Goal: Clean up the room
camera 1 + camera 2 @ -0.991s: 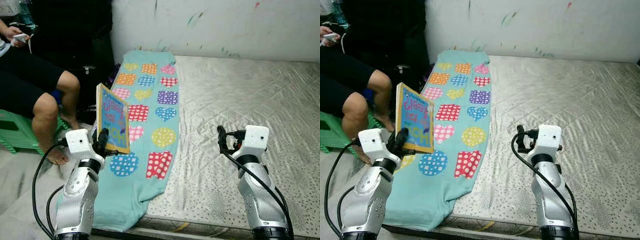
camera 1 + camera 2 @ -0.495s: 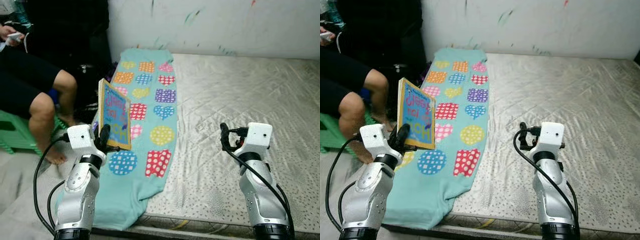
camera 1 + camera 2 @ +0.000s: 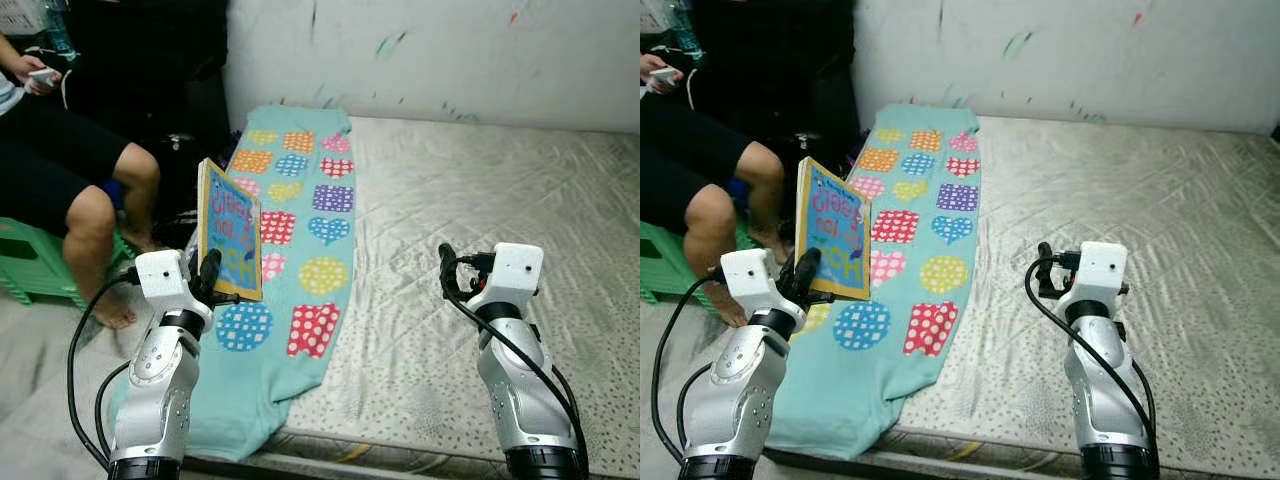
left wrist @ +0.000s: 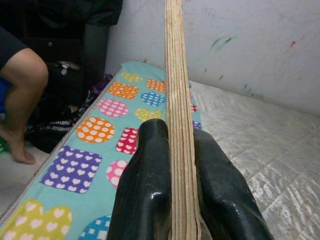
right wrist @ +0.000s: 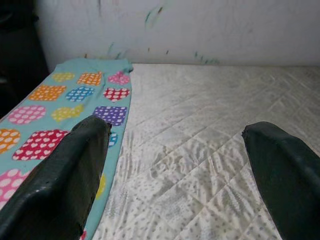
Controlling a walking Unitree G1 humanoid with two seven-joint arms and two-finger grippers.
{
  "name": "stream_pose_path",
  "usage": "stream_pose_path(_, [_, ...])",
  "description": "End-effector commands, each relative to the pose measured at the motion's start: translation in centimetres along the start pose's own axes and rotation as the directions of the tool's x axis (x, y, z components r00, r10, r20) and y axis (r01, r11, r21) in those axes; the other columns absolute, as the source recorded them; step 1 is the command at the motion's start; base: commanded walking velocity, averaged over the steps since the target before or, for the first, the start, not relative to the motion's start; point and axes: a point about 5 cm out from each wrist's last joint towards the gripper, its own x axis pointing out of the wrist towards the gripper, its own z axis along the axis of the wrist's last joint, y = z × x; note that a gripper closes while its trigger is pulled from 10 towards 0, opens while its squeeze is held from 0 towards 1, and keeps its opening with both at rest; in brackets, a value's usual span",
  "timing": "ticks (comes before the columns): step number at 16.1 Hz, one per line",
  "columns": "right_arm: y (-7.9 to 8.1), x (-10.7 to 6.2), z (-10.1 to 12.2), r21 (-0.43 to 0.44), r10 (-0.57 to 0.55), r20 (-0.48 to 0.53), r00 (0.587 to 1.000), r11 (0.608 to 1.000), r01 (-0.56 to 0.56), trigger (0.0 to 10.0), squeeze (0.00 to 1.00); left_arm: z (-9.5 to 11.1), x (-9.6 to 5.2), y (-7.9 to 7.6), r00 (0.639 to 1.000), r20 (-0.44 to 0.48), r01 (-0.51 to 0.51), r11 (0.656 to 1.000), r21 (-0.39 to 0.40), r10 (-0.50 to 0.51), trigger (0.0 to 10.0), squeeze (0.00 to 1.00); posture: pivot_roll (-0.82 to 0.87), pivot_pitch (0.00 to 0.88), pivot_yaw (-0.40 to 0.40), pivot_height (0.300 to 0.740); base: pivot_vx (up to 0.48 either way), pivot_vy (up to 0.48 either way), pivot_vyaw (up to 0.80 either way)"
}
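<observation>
Two fingers (image 4: 145, 190) clamp the book's (image 3: 229, 243) edge above the blanket (image 3: 305, 215).

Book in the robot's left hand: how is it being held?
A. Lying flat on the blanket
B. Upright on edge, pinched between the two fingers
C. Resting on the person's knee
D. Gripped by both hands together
B: the left hand pinches the book, which stands upright above the blanket.

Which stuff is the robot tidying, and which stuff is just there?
Tidying:
- thick colourful cardboard picture book, pinched upright in the left claw
- turquoise blanket with spotty hearts and squares

Just there:
- bare quilted grey mattress
- green plastic stool
- seated person
</observation>
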Motion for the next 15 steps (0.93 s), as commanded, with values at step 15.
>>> stream_pose_path(15, [0.02, 0.35, 0.45, 0.008, 0.003, 0.02, 1.0, 1.0, -0.003, 10.0, 0.0, 0.91, 0.41, -0.26, 0.999, 0.039, 0.012, 1.0, 0.0, -0.012, 10.0, 0.0, -0.08, 0.0, 0.042, 0.74, 0.0, -0.251, -0.13])
